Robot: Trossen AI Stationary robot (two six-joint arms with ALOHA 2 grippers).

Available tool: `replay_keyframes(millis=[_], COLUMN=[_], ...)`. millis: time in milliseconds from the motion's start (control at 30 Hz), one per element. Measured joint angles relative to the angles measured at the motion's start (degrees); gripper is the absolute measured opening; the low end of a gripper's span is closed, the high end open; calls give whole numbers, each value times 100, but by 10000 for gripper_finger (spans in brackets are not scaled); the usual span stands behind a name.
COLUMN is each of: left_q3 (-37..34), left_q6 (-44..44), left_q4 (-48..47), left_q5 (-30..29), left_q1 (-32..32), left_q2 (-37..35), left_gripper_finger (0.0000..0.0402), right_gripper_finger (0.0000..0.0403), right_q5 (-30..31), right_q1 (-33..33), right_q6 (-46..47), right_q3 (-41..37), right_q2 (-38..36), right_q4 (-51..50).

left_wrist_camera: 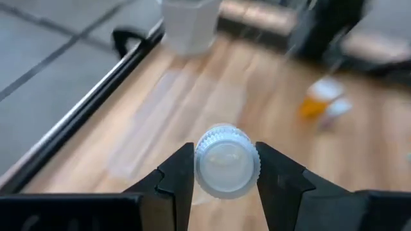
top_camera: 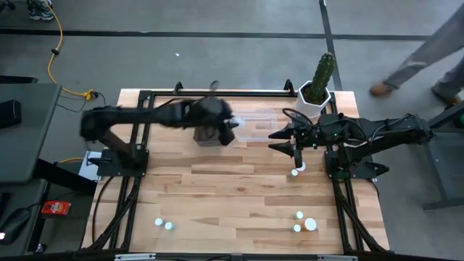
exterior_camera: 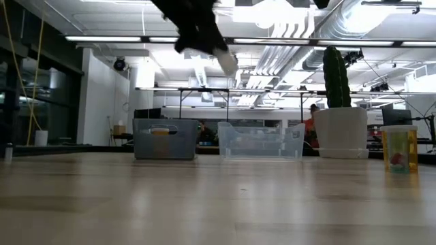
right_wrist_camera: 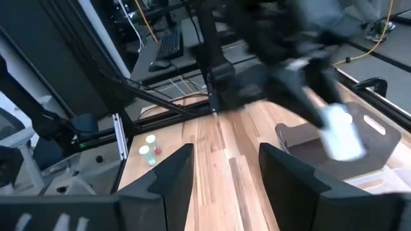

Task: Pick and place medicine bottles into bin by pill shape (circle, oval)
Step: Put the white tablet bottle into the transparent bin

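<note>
While the left gripper (left_wrist_camera: 226, 168) hangs above the far middle of the table (top_camera: 239, 188), over the grey bin (exterior_camera: 165, 139) and beside the clear bin (exterior_camera: 261, 141), it pinches a small pale bottle (left_wrist_camera: 226, 160) between its two fingers, which press on opposite sides of the ribbed white cap. That bottle looks light and stiff, a little plastic cylinder that should not crush under a modest squeeze. Its smooth, round body would likely roll or slip out of a loose grip, so the ridged cap seems the surer place to hold.

The right gripper (right_wrist_camera: 221, 168) waits near the cactus pot (top_camera: 315, 98), its fingers apart and holding nothing. An orange bottle (top_camera: 296, 172) stands just beneath it on the wood.

More bottles stand in two small clusters along the near edge, one pair (top_camera: 164, 224) on the left and another group (top_camera: 303, 222) on the right, well apart from both bins. A person's leg (top_camera: 417, 61) passes beyond the far right corner.
</note>
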Motion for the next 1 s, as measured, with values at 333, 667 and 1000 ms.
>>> replay_keyframes(millis=[333,667,1000], left_q3=[1764,1837,1837], left_q6=[942,1118,1349], left_q4=[-1258,-1156,-1209], left_q5=[23,51,38], left_q1=[733,684,675], left_q2=[2295,2985,3025], left_gripper_finger=[122,122,127], right_gripper_finger=[170,170,170], right_q5=[0,7,5], right_q1=[0,0,-1], right_q6=[-1,0,15], right_q3=[0,0,0], right_q2=[-2,0,0], right_q4=[-43,-43,-40])
